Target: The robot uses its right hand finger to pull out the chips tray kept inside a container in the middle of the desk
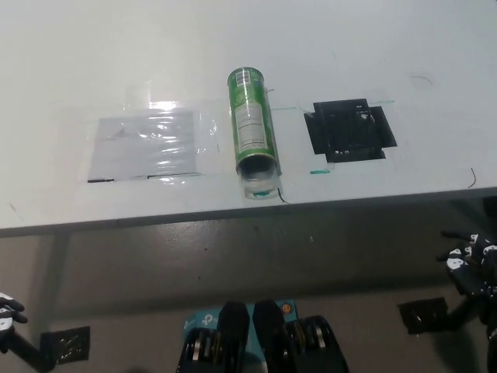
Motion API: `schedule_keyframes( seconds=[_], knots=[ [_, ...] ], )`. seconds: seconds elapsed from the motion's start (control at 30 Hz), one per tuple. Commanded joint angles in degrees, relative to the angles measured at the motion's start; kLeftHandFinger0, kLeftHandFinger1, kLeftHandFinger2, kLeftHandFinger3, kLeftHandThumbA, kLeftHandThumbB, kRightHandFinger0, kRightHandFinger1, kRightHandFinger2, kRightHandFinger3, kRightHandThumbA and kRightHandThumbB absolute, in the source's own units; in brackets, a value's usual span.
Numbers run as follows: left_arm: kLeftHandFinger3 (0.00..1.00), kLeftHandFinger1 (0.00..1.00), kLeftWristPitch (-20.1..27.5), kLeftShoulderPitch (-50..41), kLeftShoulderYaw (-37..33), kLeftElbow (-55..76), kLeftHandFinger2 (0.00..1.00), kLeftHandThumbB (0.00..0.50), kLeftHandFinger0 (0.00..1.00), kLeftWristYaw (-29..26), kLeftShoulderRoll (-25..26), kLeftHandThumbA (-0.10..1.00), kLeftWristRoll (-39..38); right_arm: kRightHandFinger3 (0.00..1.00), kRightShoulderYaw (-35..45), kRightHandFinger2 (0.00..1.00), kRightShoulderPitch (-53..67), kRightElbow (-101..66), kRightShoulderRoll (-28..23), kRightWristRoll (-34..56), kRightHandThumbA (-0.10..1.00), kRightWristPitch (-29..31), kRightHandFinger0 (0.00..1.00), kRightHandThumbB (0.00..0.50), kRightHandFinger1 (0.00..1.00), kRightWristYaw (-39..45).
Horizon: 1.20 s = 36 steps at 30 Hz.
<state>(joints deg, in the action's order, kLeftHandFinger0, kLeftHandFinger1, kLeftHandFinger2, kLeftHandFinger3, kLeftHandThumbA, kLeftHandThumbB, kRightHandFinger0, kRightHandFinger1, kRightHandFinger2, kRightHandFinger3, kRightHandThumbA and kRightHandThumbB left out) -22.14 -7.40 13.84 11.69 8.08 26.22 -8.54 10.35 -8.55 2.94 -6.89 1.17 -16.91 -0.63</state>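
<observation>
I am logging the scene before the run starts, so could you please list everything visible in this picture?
Chips can: one, green with a white label, lying on its side in the middle of the desk, open end toward the near edge.
Tray: one, clear, sticking a little way out of the can's open end.
Plastic sheet: one, clear and shiny, taped flat on the desk, left of the can.
Black patch: one, black, flat on the desk, right of the can.
Desk: one, white, filling the upper part of the view.
Left hand: black, low at the far left edge, below the desk, mostly cut off.
Right hand: black, low at the right edge, below the desk, holding nothing.
</observation>
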Motion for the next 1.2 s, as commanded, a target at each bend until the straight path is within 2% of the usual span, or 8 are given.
schedule_keyframes(
  seconds=[0.0, 0.1, 0.3, 0.63, 0.83, 1.0, 1.07, 1.17],
  knots=[
    [0.69, 0.26, -0.7, -0.1, 0.8, 2.1, 0.35, 0.000, 0.22, 0.6, 0.4, -0.10, -1.0, 0.61, -0.6, 0.34, -3.2, -3.8, -1.1, 1.1, -0.06, -0.7, 0.02, 0.135, 0.05, 1.0],
    [0.64, 0.25, 0.2, -0.1, 0.5, 1.7, 0.34, 0.000, 0.21, 0.8, 0.6, -0.10, -0.5, 0.64, -1.9, 0.39, -6.4, -5.4, -1.4, 0.7, -0.06, -1.3, 0.10, 0.132, 0.15, 1.7],
    [0.62, 0.24, -0.6, -0.3, 0.6, 2.3, 0.33, 0.000, 0.21, 0.7, 0.8, -0.10, -0.4, 0.63, -6.2, 0.42, -12.5, -6.9, -2.6, -0.7, -0.03, -0.3, 0.01, 0.104, 0.08, 3.3],
    [0.62, 0.23, -1.0, -0.2, 0.9, 2.4, 0.32, 0.000, 0.20, 0.6, 0.9, -0.10, -0.7, 0.61, -12.7, 0.34, -23.1, -3.7, -2.1, -3.3, -0.04, 2.1, 0.00, 0.114, 0.00, 4.3],
    [0.66, 0.24, -0.5, -0.2, 0.9, 2.4, 0.34, 0.000, 0.21, 0.7, 0.9, -0.10, -0.6, 0.64, -18.2, 0.42, -26.4, -0.9, -3.3, -7.8, 0.00, 3.2, 0.00, 0.109, 0.00, 5.2],
    [0.66, 0.25, -0.4, 0.1, 0.7, 2.1, 0.36, 0.000, 0.22, 0.9, 1.2, -0.10, -0.4, 0.67, -23.4, 0.47, -28.7, 3.3, -4.6, -11.8, -0.02, 9.0, 0.00, 0.111, 0.00, 5.5],
    [0.66, 0.25, -0.8, 0.2, 0.8, 2.2, 0.35, 0.004, 0.21, 1.0, 1.4, -0.10, -0.6, 0.71, -24.9, 0.51, -30.4, 5.9, -3.9, -11.8, -0.04, 9.9, 0.00, 0.143, 0.00, 6.6],
    [0.66, 0.24, -1.3, 0.5, 1.1, 2.1, 0.34, 0.005, 0.22, 1.0, 1.5, -0.10, -0.9, 0.78, -26.5, 0.56, -31.7, 7.1, -3.8, -12.7, -0.03, 9.6, 0.00, 0.138, 0.01, 7.4]
  ],
)
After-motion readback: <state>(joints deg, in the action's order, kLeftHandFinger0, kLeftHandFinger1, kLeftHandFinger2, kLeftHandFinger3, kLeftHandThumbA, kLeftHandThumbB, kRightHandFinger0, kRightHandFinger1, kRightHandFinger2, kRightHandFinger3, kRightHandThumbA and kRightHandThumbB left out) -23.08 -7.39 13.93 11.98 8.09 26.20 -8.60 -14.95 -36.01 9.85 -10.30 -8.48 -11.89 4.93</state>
